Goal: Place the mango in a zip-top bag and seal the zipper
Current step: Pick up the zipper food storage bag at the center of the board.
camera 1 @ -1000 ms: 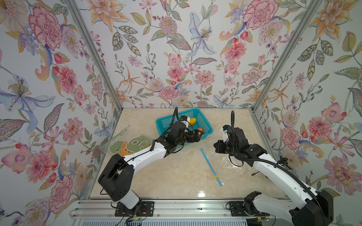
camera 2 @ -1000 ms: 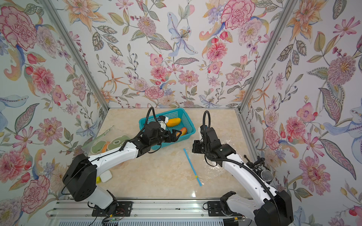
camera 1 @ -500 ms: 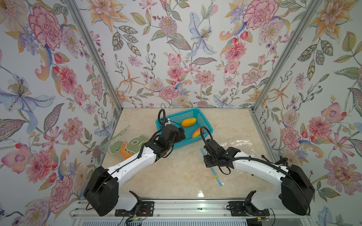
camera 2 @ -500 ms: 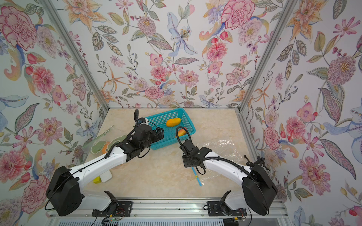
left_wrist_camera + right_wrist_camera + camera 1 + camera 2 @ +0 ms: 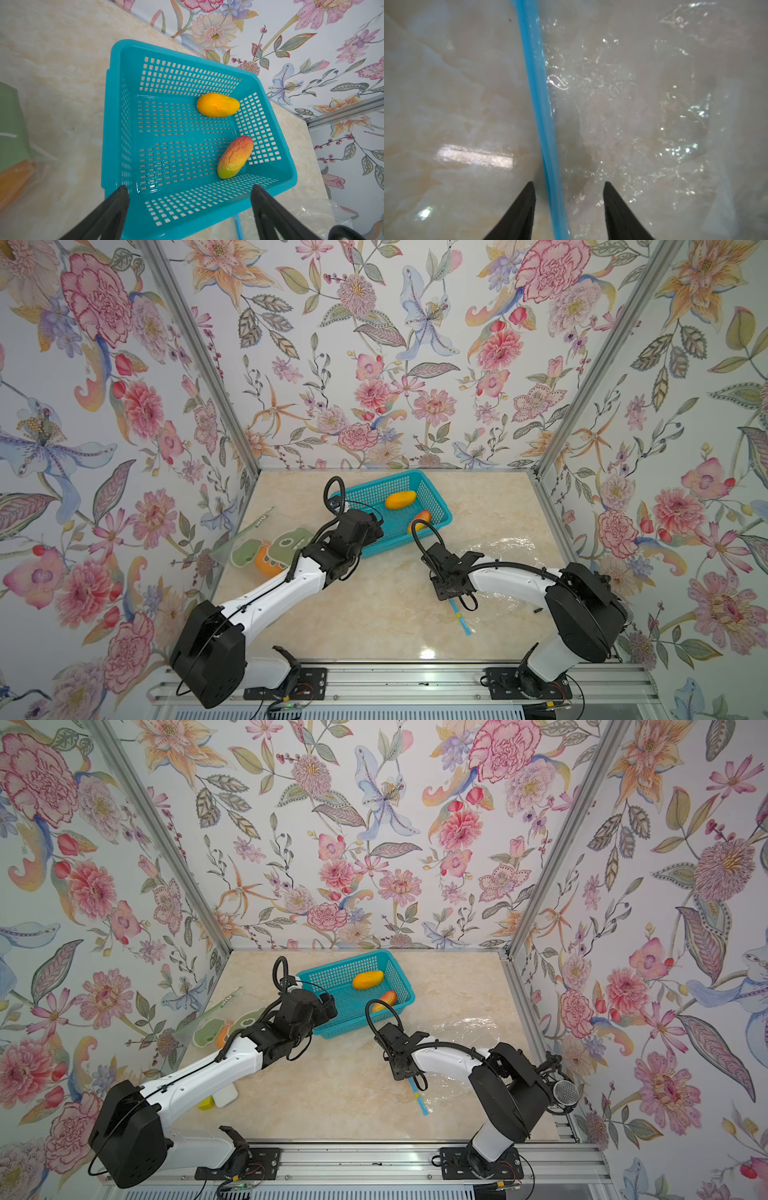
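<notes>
Two mangoes lie in the teal basket [image 5: 128, 47]: a yellow mango [image 5: 218, 105] at its far side and a red-green mango [image 5: 234, 158] against its right wall; both top views show them too. My left gripper [image 5: 190, 187] hovers open over the basket's near wall, empty and short of both fruits. The clear zip-top bag [image 5: 633, 124] lies flat on the table to the right, its blue zipper [image 5: 542, 104] toward the middle. My right gripper [image 5: 569, 184] points down at it, open, with the zipper strip running between the fingers and a gap on either side.
A bag printed with a green dinosaur [image 5: 286, 543] and a flat orange print [image 5: 266, 564] lies by the left wall. A white and yellow object [image 5: 220, 1096] sits under the left arm. Flowered walls close in three sides.
My right arm came down to the zipper and its gripper went from shut to open. My left gripper moved left over the basket.
</notes>
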Motion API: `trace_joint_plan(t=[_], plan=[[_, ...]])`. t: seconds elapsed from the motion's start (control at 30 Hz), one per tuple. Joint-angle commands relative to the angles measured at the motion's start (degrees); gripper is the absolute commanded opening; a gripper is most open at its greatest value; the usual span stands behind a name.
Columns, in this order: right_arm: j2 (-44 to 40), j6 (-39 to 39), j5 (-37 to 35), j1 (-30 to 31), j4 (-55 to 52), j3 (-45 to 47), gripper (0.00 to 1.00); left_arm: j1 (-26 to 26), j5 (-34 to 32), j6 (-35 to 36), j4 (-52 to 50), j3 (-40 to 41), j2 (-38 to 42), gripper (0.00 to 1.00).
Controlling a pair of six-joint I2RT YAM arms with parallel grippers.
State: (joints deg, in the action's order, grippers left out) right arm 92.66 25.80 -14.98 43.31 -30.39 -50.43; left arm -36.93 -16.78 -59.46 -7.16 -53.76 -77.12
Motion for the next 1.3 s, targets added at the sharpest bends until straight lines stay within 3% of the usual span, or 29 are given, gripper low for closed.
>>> trace_joint_plan(t=[0.0, 0.17, 0.43, 0.67, 0.77, 1.03, 1.27], plan=[[-0.64, -0.54, 6.08, -3.65, 4.38, 3.37, 0.38, 0.76, -1.48, -1.4, -0.58, 0.23, 0.44, 0.93], [-0.29, -0.71, 12.84, -8.42, 8.83, 6.85, 0.24, 0.8, -1.43, -1.36, -0.52, 0.01, 0.38, 0.93], [-2.51, -0.64, 11.76, -10.66, 9.16, 6.3, 0.0, 0.89, -0.96, -1.01, -1.1, -0.21, 0.04, 0.93], [-9.44, -0.32, 15.95, -11.32, 7.98, 2.81, 0.0, 0.85, 2.68, 2.4, 0.34, -1.15, -0.38, 0.92], [-15.2, 0.06, 18.71, -11.58, 8.13, 0.94, 0.0, 0.76, 7.63, 4.65, 1.84, -1.91, -0.82, 0.91], [-28.94, 2.74, 23.51, -12.2, 15.31, 0.35, 0.0, -1.14, 31.19, 12.07, 12.47, -6.95, -3.48, 0.85], [-33.24, 5.88, 28.25, -12.02, 24.91, 3.06, 0.0, -2.8, 37.95, 14.13, 15.92, -13.7, -7.65, 0.86]])
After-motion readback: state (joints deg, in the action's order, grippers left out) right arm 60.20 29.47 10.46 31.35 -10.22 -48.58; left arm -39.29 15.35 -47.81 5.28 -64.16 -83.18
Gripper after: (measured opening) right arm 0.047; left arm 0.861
